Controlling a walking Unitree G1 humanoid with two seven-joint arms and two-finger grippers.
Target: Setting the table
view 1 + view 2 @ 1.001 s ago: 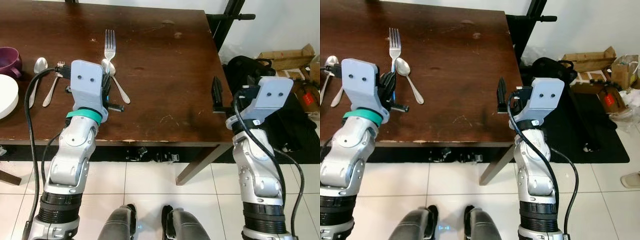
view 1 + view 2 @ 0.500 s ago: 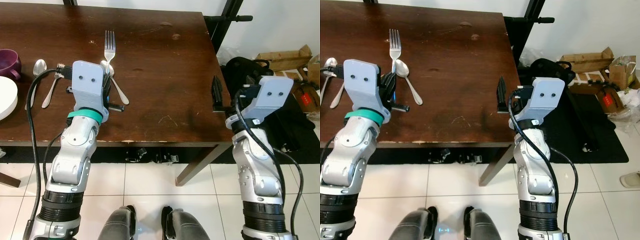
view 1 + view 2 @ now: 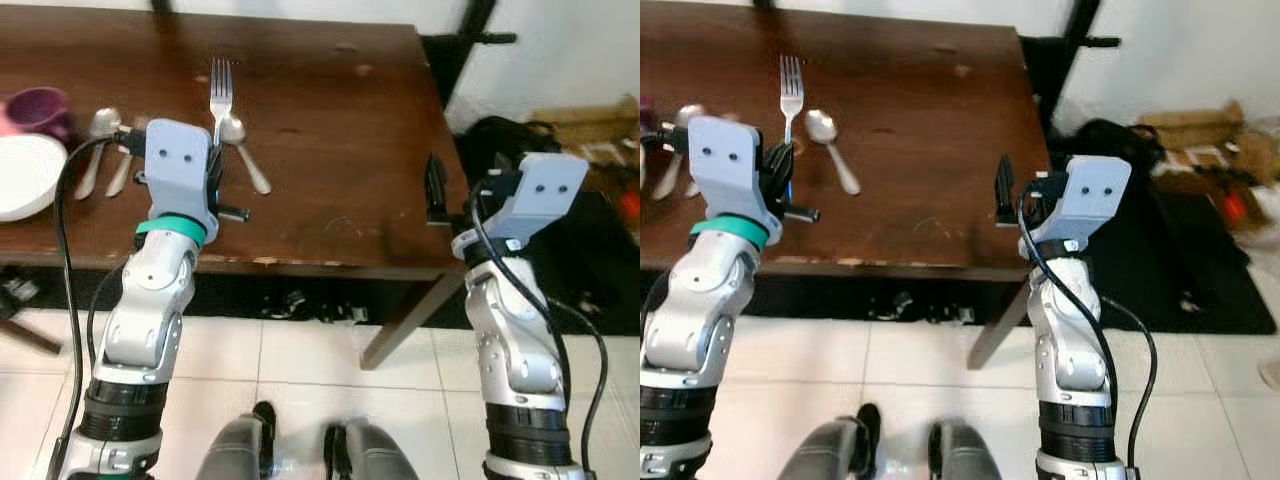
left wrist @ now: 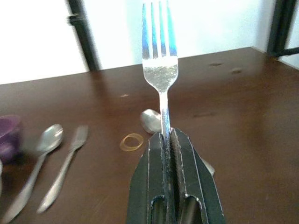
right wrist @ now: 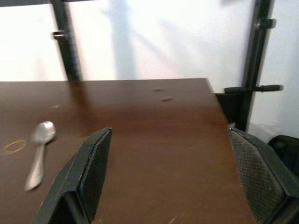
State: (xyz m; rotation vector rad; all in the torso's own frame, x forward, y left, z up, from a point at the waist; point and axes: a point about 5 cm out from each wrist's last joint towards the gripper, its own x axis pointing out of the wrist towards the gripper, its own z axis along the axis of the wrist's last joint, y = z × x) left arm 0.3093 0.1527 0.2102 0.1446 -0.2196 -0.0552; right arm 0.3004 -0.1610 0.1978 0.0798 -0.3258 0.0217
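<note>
Over the near table edge (image 3: 330, 262), left gripper (image 4: 168, 154) pinching fork (image 4: 160, 70) by lower handle, tines toward 12 o'clock. Stiff, light, slick steel; likely pivots unless gripped mid-handle. Loose spoon (image 3: 243, 153) just at 3 o'clock. Right gripper (image 5: 170, 175) spread wide, empty.

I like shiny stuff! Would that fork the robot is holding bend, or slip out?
The fork looks like metal and stands straight beyond the left gripper, so it is probably stiff. Its smooth, shiny handle is pinched only near the end, so it might slip or swivel. It looks thin, likely light.
</note>
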